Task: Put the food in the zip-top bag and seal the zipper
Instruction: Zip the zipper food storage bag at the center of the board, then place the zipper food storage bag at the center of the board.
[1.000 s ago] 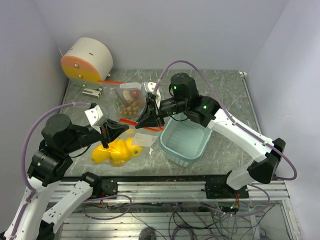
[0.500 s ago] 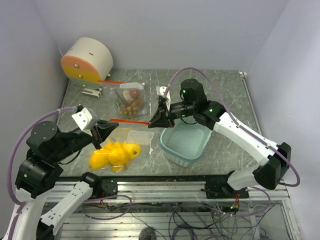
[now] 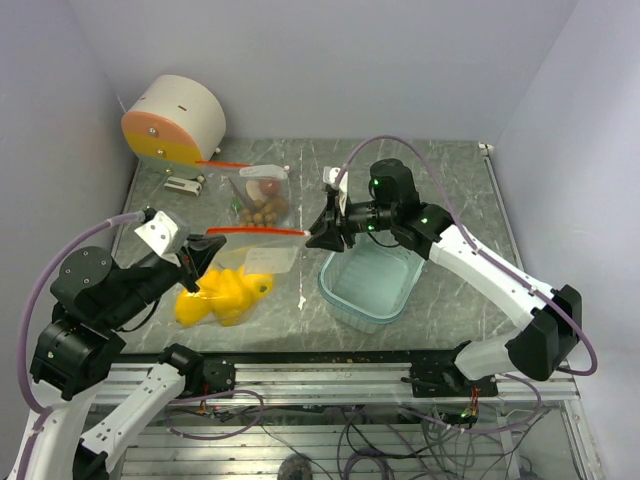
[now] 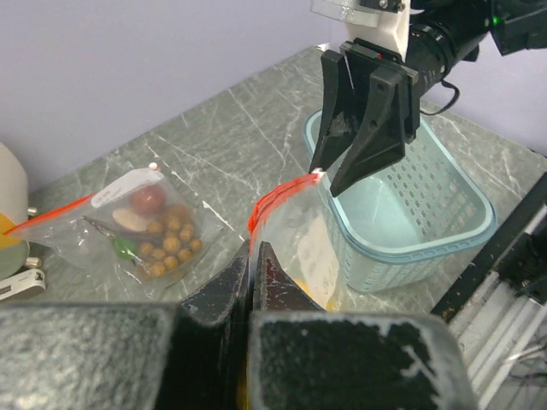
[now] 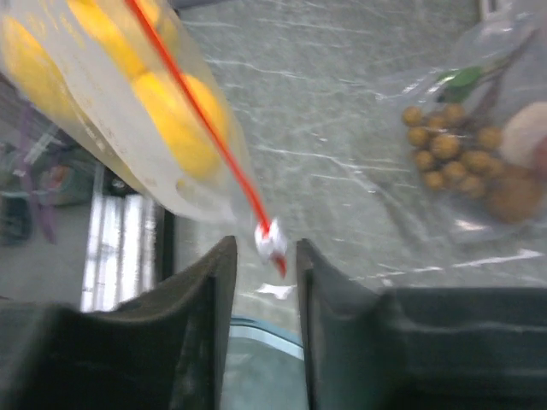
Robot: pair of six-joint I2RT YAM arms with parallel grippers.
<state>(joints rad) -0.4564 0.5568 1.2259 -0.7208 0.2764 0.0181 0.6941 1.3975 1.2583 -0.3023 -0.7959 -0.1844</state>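
Over marble table [image 3: 440, 180], left hand [image 3: 210, 243] pinches zip-top bag [image 3: 240, 285], label [image 3: 274, 259] unreadable.

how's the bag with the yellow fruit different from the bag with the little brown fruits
The clear zip-top bag of yellow fruits is held by its red zipper in left gripper; the clear zip-top bag of small brown fruits lies on the table, untouched. The first holds large yellow fruits, the second small brown ones plus a reddish one. Both have red zippers.
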